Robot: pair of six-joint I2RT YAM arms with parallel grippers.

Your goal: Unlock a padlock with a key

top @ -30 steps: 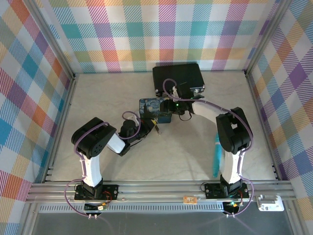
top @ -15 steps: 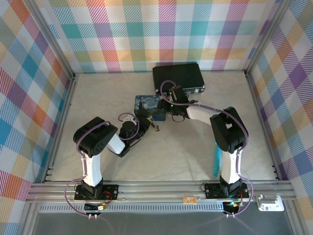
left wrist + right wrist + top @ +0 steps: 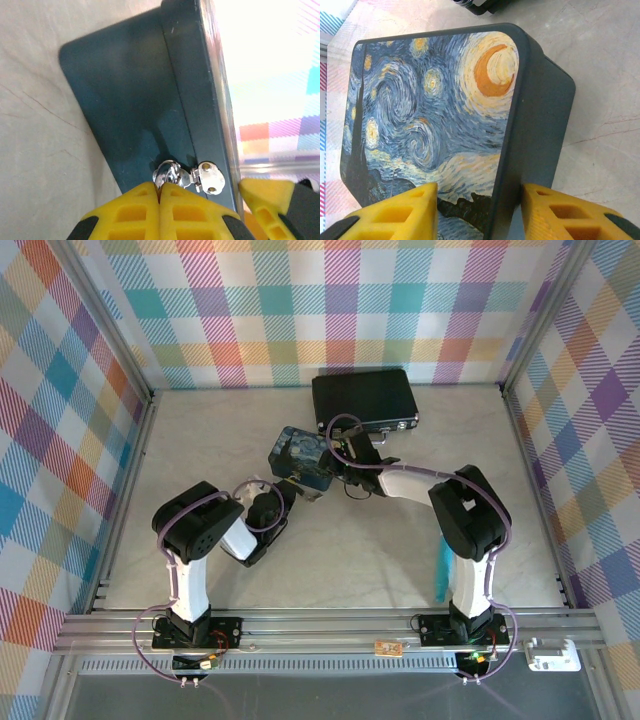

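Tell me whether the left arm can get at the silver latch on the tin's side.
Probably yes: the left gripper, shut on what looks like the key, sits right beside the latch with nothing between; the right gripper clamps the tin at its edge.

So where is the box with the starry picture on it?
In the top view the starry tin sits mid-table, just in front of the black briefcase, toward the arms. In the right wrist view the right gripper's fingers hold its edge.

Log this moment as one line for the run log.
left gripper: shut, tips at silver latch | right gripper: clamped across tin | tin: near briefcase
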